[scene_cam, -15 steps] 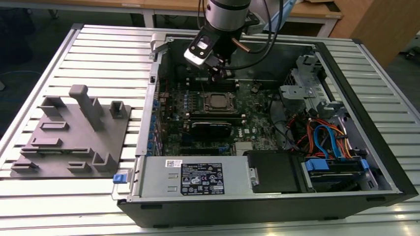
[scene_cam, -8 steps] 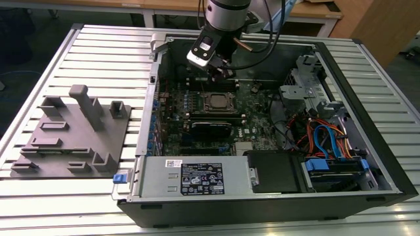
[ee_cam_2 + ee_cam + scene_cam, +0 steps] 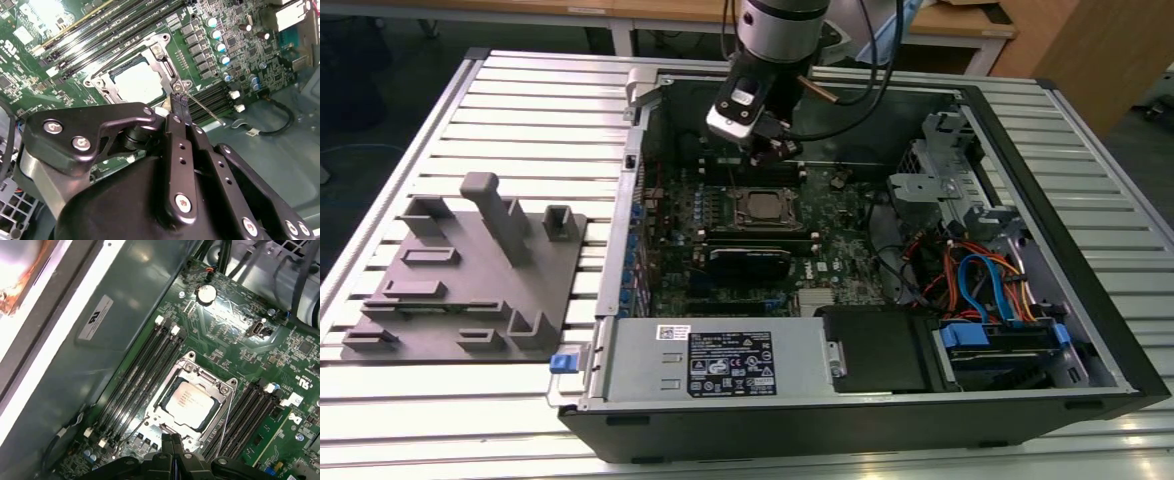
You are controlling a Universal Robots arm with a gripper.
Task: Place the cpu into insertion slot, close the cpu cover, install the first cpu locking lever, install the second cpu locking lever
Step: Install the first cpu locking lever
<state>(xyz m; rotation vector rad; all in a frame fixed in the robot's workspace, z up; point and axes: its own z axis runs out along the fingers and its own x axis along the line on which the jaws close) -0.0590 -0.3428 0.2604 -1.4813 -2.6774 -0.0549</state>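
1. Exterior view: an open desktop computer case (image 3: 1101, 330) lies on a slatted metal table (image 3: 520, 110). The robot arm reaches down from the far side. Its gripper (image 3: 778, 152) hangs low over the green motherboard (image 3: 847, 265), just beyond the insertion slot (image 3: 736, 195).
2. The cpu (image 3: 192, 400) sits flat in the insertion slot (image 3: 167, 390) with its pale metal top facing up. The placing step looks done.
3. The cpu cover (image 3: 212, 377), a silver frame with a square window, lies down around the chip. In the second wrist view the cpu cover (image 3: 167, 70) likewise frames the cpu (image 3: 137, 81). It appears closed, though I cannot tell whether it is pressed fully home.
4. One cpu locking lever (image 3: 132, 430), a thin wire rod, angles out from a socket corner across the black memory slots (image 3: 135, 375), so it reads as unlatched. The other cpu locking lever (image 3: 226, 415) runs close along the socket's opposite side. Whether it is hooked down is unclear.
5. In the second wrist view the gripper (image 3: 180, 100) hovers at the socket corner where the splayed rod (image 3: 205, 108) begins. Its jaws are drawn together with barely a sliver between them, and they appear to hold nothing.
6. Judged from this, two steps are finished and the lever work remains.
7. A grey parts fixture (image 3: 447, 300) rests on the table at the exterior view's left, well apart from the case.
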